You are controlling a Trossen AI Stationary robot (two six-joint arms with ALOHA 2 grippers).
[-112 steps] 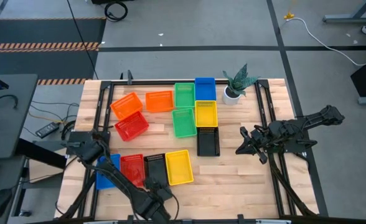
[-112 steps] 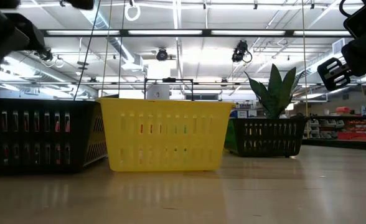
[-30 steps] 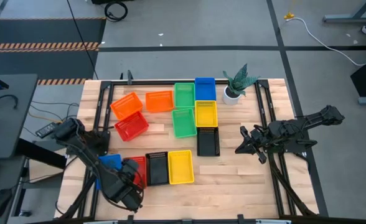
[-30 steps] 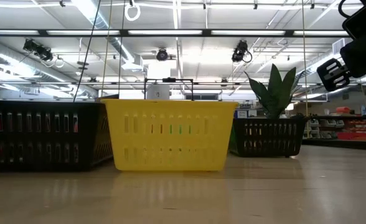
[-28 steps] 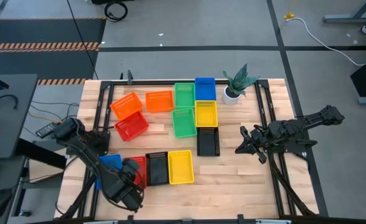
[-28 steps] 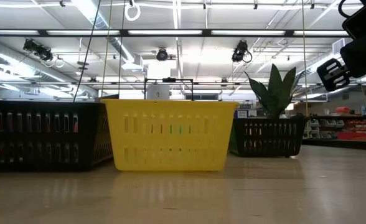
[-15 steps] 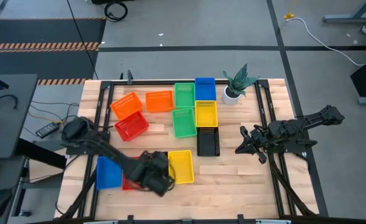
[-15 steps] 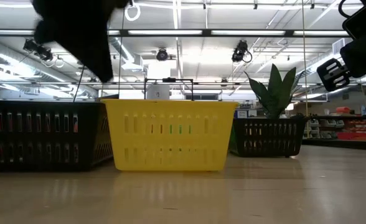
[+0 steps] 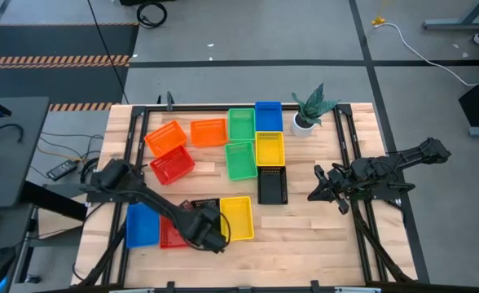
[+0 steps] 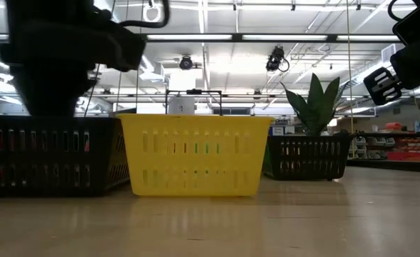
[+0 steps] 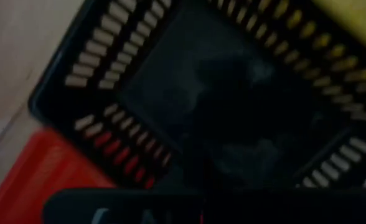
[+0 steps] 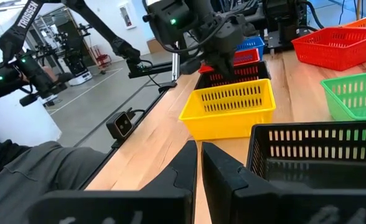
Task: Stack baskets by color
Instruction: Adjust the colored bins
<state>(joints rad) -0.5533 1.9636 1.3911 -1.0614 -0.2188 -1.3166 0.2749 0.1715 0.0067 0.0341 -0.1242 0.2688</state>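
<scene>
High view: left hand [image 9: 209,232] hides most of black basket [image 9: 199,203].

Wooden table [image 9: 305,236] with baskets
Blue, red, black, yellow, green, orange baskets [image 9: 243,159] and a potted plant [image 9: 309,108] on it

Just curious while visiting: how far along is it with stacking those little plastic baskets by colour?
Nothing looks stacked yet: the plastic mesh baskets lie singly on the wooden table. In hand: the left gripper, shut, hovers at the near black basket. Right gripper waits aside. All colour pairs remain.
</scene>
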